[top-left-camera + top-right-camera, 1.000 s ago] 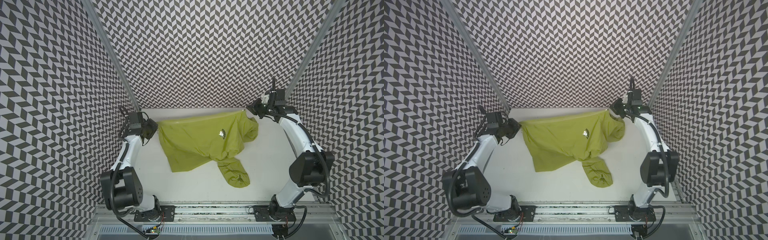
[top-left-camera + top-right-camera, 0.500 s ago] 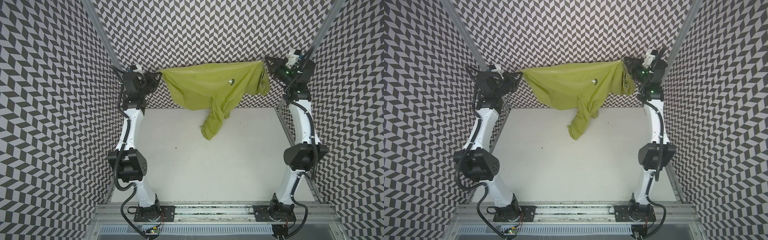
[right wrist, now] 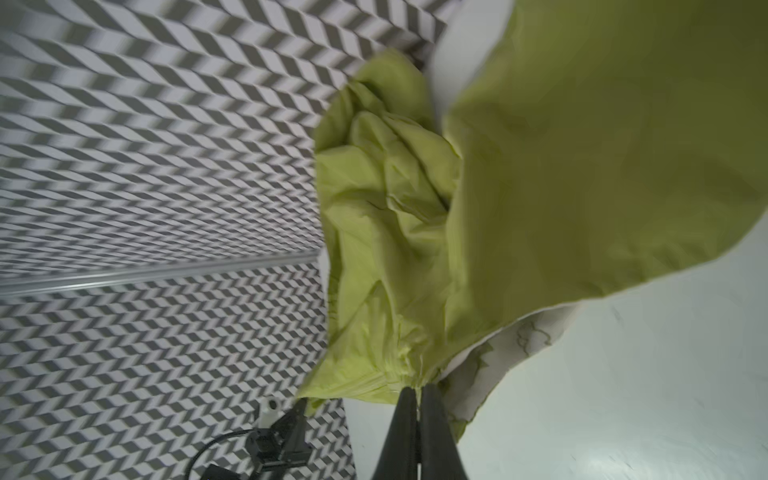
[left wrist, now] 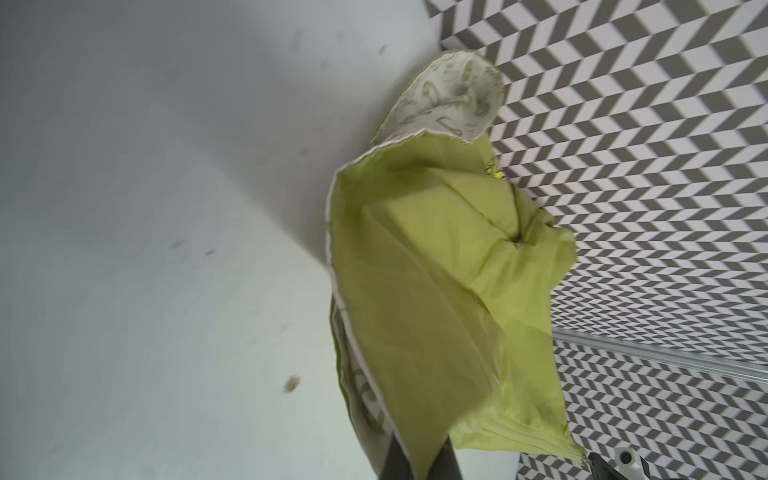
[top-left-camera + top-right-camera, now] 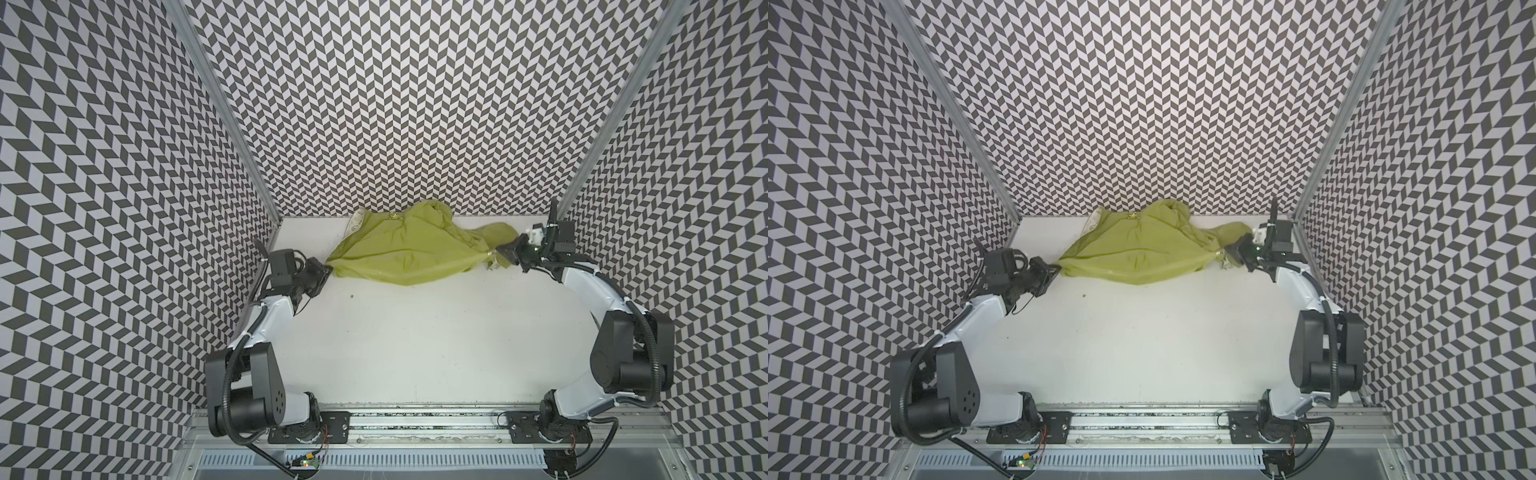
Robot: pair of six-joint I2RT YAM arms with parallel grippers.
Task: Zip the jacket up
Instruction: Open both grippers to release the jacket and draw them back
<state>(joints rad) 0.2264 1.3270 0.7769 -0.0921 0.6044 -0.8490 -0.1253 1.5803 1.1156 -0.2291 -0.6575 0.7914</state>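
Inside chevron-patterned walls [image 5: 395, 104], the jacket [image 5: 407, 253] hung stretched at the far edge of the white surface [image 5: 395, 332], left jaws and right jaws clamped on opposite ends, seemingly to spread it flat for zipping.

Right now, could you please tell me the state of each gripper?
Left gripper: shut on the thin olive-lime green fabric jacket.
Right gripper: shut on the jacket.

You see the jacket [image 5: 409, 253]: thin crinkly cloth, soft shine | lining [image 4: 451, 102]: dull cream cloth | table [image 5: 415, 340]: smooth, dull white | corner post [image 5: 223, 112]: grey metal | arm shell [image 5: 272, 318]: smooth white plastic
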